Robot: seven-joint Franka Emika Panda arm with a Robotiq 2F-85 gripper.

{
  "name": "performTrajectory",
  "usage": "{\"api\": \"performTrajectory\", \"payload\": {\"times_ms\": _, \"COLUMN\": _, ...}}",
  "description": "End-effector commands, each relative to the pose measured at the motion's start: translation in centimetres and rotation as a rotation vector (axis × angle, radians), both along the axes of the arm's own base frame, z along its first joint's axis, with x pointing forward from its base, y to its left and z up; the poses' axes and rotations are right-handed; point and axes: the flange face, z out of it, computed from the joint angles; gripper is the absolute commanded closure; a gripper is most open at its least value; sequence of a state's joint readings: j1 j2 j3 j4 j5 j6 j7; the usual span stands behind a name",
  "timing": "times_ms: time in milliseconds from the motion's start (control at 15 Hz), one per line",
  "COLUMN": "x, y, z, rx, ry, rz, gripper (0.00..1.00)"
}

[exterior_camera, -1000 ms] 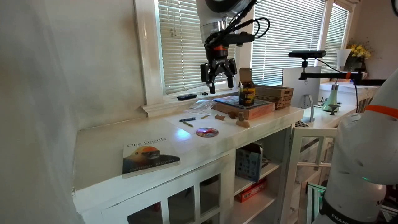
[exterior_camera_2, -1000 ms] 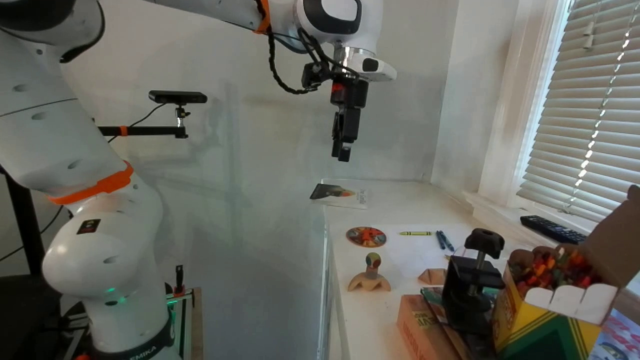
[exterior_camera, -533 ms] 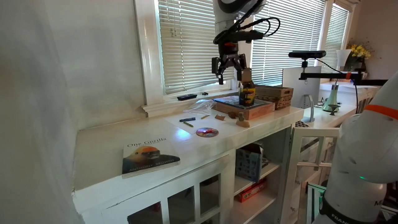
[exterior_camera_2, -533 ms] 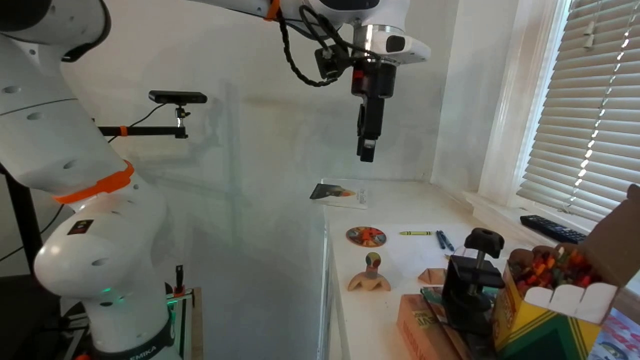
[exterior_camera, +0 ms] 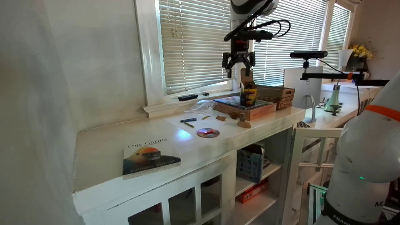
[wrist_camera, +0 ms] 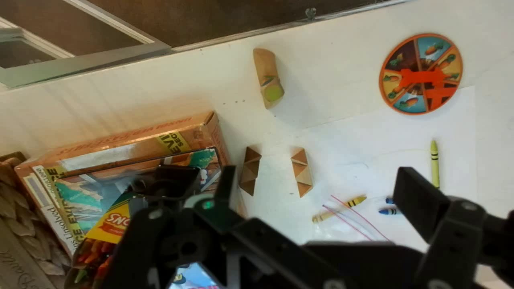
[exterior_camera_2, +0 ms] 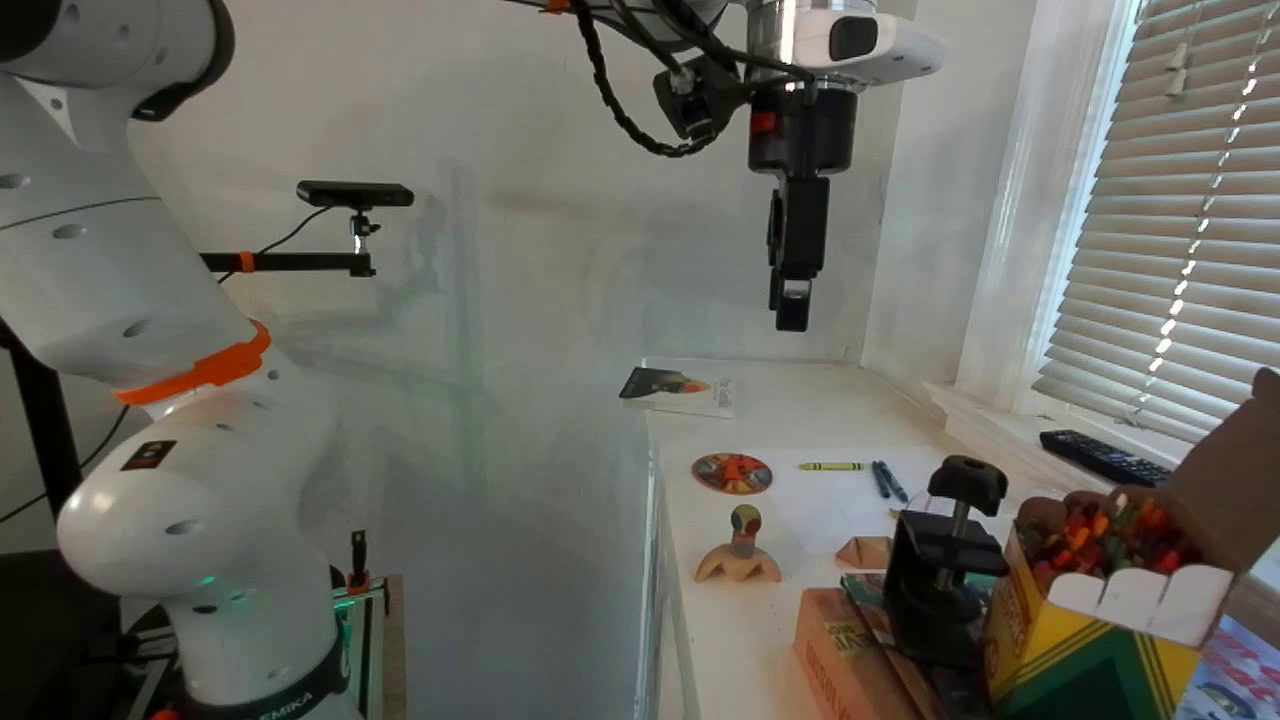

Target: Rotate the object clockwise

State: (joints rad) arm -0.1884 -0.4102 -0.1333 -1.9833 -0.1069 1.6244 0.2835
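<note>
While hovering with tool spread above counter, likely targeting screw clamp atop Unsolved Case Files box beside crayon box; probably handling heavy, stiff, needing pinching below knob.

The arm reaches outward in both exterior views, partly out of frame. The wrist sits above the gripper, which points straight down, two fingers parted wide.
</note>
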Motion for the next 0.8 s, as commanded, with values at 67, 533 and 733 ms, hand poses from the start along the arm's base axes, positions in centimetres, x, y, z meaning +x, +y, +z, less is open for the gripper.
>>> {"api": "performTrajectory", "payload": {"times_ms": 67, "x": -0.2, "y": -2.4, "z": -1.0, "rx": -0.001, "ry": 0.033, "rz": -0.138, "gripper": 0.0}}
{"api": "performTrajectory", "payload": {"times_ms": 533, "x": -0.3, "y": -0.5, "z": -1.3, "rx": -0.024, "ry": 0.015, "rz": -0.062, "gripper": 0.0}}
{"api": "performTrajectory", "payload": {"times_ms": 733, "x": 0.8, "y": -0.5, "z": -2.1, "rx": -0.078, "ry": 0.016, "rz": 0.002, "gripper": 0.0}}
